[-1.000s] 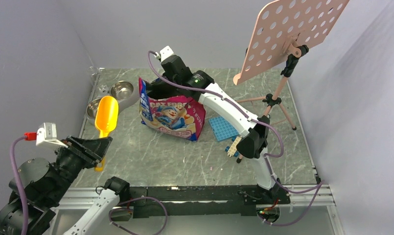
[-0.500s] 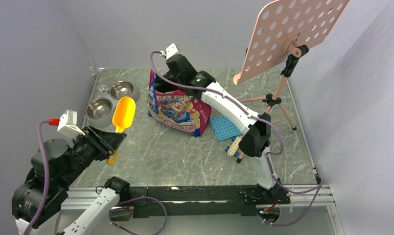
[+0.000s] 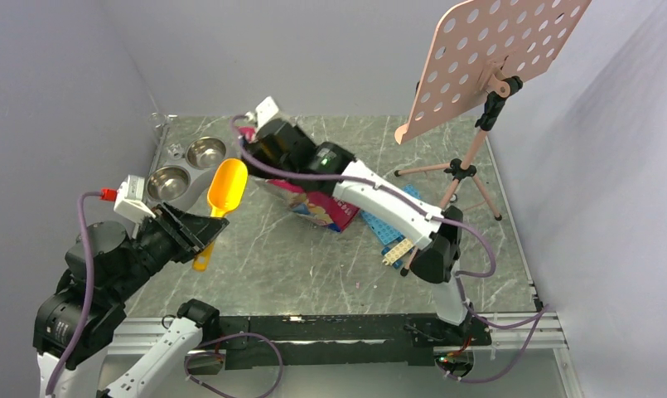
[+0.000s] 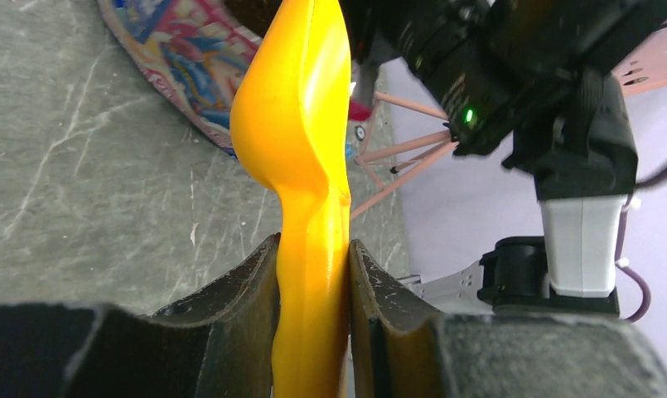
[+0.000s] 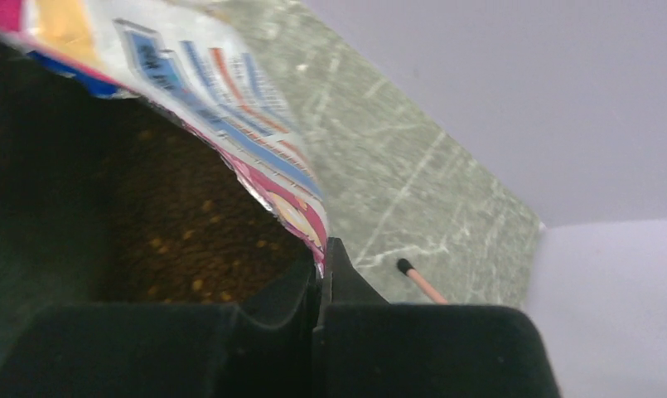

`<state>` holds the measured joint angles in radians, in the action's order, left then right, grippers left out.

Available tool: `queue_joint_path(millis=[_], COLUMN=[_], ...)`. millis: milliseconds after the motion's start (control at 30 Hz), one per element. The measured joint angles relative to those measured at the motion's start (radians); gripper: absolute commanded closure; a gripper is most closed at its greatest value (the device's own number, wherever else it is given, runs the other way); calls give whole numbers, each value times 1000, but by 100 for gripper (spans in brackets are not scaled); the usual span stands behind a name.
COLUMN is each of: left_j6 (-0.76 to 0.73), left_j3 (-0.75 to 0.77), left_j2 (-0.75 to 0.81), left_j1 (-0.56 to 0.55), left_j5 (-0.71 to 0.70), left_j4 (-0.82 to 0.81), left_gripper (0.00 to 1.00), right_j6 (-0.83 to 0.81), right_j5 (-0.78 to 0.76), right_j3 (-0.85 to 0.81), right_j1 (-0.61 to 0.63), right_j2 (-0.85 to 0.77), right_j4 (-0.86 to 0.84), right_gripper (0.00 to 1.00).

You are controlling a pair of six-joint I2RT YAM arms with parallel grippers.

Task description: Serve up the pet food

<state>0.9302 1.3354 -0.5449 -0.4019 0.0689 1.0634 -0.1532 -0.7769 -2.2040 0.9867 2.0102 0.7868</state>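
Note:
The pet food (image 5: 189, 240) shows as dark-brown kibble inside the open pink pouch (image 5: 230, 108). My right gripper (image 5: 321, 257) is shut on the pouch's rim. From above, the pouch (image 3: 320, 209) lies tilted and mostly under the right arm, with the right gripper (image 3: 255, 149) at its left end. My left gripper (image 4: 311, 257) is shut on the handle of the orange scoop (image 4: 301, 124). The scoop's bowl (image 3: 229, 186) points up toward the pouch mouth, just short of it. The left gripper (image 3: 200, 239) is near the table's left side.
Twin steel bowls (image 3: 205, 152) in a grey stand sit at the back left. A blue studded plate (image 3: 393, 225) and loose bricks (image 3: 396, 251) lie under the right arm. A pink perforated board (image 3: 495, 58) on a tripod (image 3: 458, 170) stands at the back right.
The right arm has tipped the pouch down toward the scoop. The left arm has carried the scoop to the right and forward, closer to the pouch mouth.

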Motion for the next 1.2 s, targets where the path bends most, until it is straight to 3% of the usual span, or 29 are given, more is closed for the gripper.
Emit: queue_joint_path(millis=[200,533,867,1200], left_j6=[57,225,301,457], left_j3=[0,-121,-187,-658], left_j2=[-5,135,116,151], left_j1=[0,0,0,-2], left_j5=[43,85,137,185], left_j4=[-7,129,129,-69], left_gripper=[100,100,100,100], right_j6=[90,211,255,305], right_j5=[78,290,369,469], right_j3=[58,395,444,618], right_j1=[143,148,204,251], right_j2=[-34,-311,-335,-393], right_j4=[10,-115,-136,-301], right_gripper=[100,100,100,100])
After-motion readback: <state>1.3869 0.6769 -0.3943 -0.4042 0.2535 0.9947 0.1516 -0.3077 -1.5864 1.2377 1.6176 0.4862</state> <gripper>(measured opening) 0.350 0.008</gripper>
